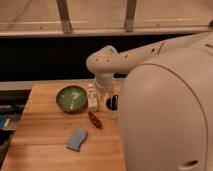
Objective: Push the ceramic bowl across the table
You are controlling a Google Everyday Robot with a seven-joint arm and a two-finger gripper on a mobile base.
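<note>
The gripper (pixel 96 98) to the right of the ceramic bowl (pixel 71 98), half behind arm (pixel 107 64) (table (pixel 45 131) likewise)

A light-brown wooden table (pixel 45 125) is seen from above, and its right part is covered by the large white robot body (pixel 165 110). The white arm (pixel 107 62) is bent downwards over the far side of the table. The gripper (pixel 92 98) is held well above the table, to the right of the green ceramic bowl (pixel 71 98), and does not touch it. A small dark-red object (pixel 94 119) is lying on the near side of the gripper. A flat light-blue sponge (pixel 76 139) is placed nearer still, apart from the bowl.
</note>
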